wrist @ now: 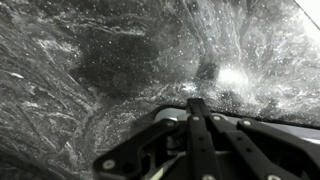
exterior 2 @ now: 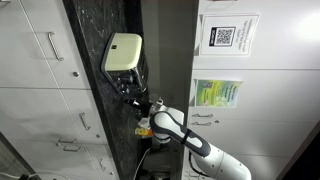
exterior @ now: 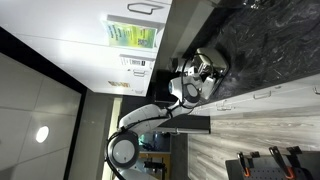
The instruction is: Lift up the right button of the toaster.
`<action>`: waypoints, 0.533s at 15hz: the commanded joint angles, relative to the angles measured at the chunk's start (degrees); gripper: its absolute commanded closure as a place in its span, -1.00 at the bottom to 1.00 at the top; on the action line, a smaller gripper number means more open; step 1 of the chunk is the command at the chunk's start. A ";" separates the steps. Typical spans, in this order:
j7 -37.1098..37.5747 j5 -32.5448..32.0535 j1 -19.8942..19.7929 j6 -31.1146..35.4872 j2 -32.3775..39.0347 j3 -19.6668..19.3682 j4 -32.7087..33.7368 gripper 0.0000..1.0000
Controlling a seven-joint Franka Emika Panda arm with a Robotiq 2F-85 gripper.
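The shiny toaster (exterior 2: pixel 122 52) sits on the dark, speckled stone desk (exterior 2: pixel 92 125) beside white cupboards (exterior 2: pixel 35 100). The pincer (wrist: pixel 197 103) is clenched, holding nothing, near the toaster.

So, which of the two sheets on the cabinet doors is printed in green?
The lower sheet in an exterior view; the upper sheet is white with a black QR code.

One toaster (exterior 2: pixel 122 52) on one counter (exterior 2: pixel 100 120). Beside the toaster, one arm (exterior 2: pixel 185 135), one gripper (exterior 2: pixel 133 97). Apart from the toaster, two sheets: one QR sheet (exterior 2: pixel 226 36), one green sheet (exterior 2: pixel 217 93).
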 commanded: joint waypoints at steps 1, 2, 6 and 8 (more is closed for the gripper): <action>-4.03 1.98 -4.80 3.42 2.41 4.91 1.22 1.00; -4.82 2.37 -6.50 4.14 3.03 6.65 1.34 1.00; -6.72 2.62 -12.71 7.25 5.85 12.28 2.19 1.00; -6.64 2.05 -15.52 9.07 7.24 14.49 2.72 1.00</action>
